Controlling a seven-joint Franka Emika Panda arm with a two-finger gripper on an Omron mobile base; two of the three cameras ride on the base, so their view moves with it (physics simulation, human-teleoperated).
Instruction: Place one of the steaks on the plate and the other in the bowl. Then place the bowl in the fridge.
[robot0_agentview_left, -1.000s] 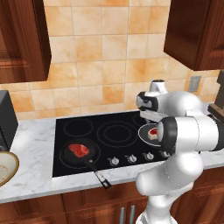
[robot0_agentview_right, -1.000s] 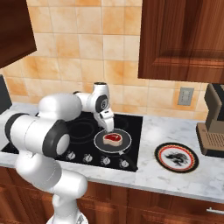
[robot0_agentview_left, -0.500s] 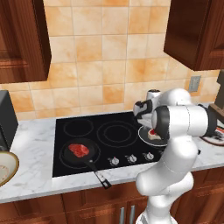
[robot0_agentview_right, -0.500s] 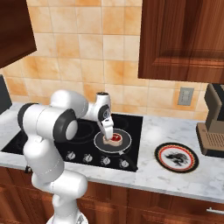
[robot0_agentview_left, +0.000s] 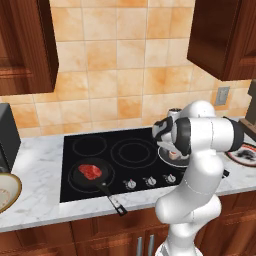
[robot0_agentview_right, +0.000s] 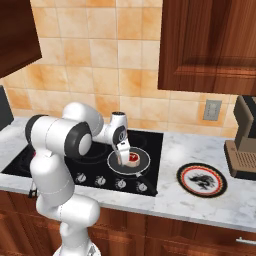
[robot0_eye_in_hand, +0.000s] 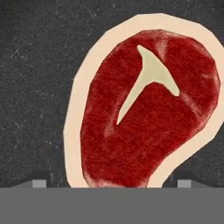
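A steak (robot0_eye_in_hand: 144, 109) with a red top, pale fat rim and a T-shaped bone lies in a dark pan (robot0_agentview_right: 142, 161) on the right front burner. My gripper (robot0_eye_in_hand: 111, 183) is open and low over it, one fingertip (robot0_eye_in_hand: 39, 183) on each side of the slab's near end. From the base the gripper (robot0_agentview_right: 122, 156) reaches down into that pan beside the steak (robot0_agentview_right: 134, 158). The deep red steak (robot0_agentview_left: 91, 171) lies in the left pan (robot0_agentview_left: 80, 179). The bowl (robot0_agentview_left: 6, 192) sits at the counter's left edge. The plate (robot0_agentview_right: 201, 179) is right of the stove. The fridge is out of view.
The black cooktop (robot0_agentview_left: 125, 150) has a row of knobs (robot0_agentview_right: 117, 183) along its front. A coffee machine (robot0_agentview_right: 242, 145) stands at the far right, and a dark appliance (robot0_agentview_left: 7, 137) at the far left. Wooden cabinets hang above.
The arm has swung forward and lowered the hand into the right pan, so the open gripper now sits just over the pale-rimmed steak. Neither steak has moved.
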